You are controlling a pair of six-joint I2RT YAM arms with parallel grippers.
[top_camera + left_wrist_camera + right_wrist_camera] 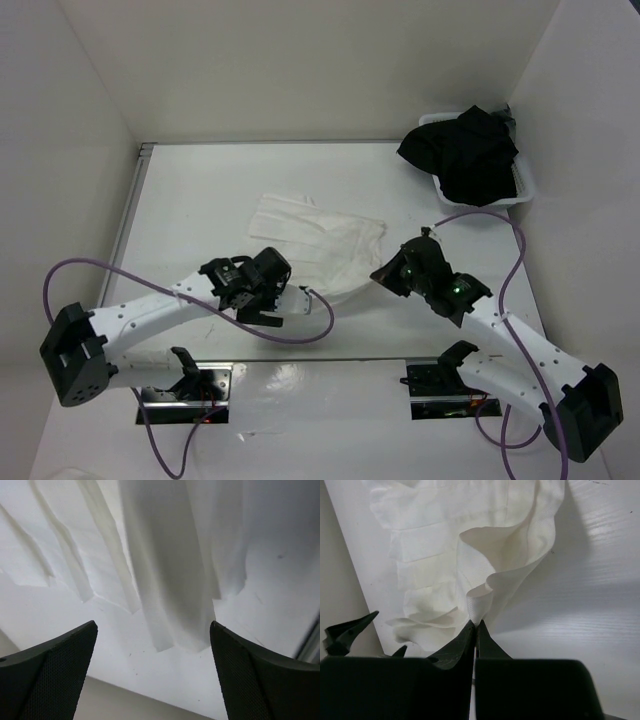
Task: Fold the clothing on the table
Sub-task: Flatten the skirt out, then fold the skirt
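two end effectors sit at the near edge of the clothing. the left end effector has its jaws wide apart and grips nothing; the pleated near edge of the cloth lies on the surface just beyond its fingertips. the right end effector is clamped together on a pinch of the garment's right edge, which rises in a loose loop. the garment lies mid-surface, wrinkled and partly doubled, its far part spread flatter toward the back wall. to fold well, i judge the right arm should carry its pinch low and straight across, so the loop lays down without dragging the flat layers, and release only once the edges line up. the free left arm could pin the near edge. farthest off, at the right corner, a black garment fills a white bin, well apart.
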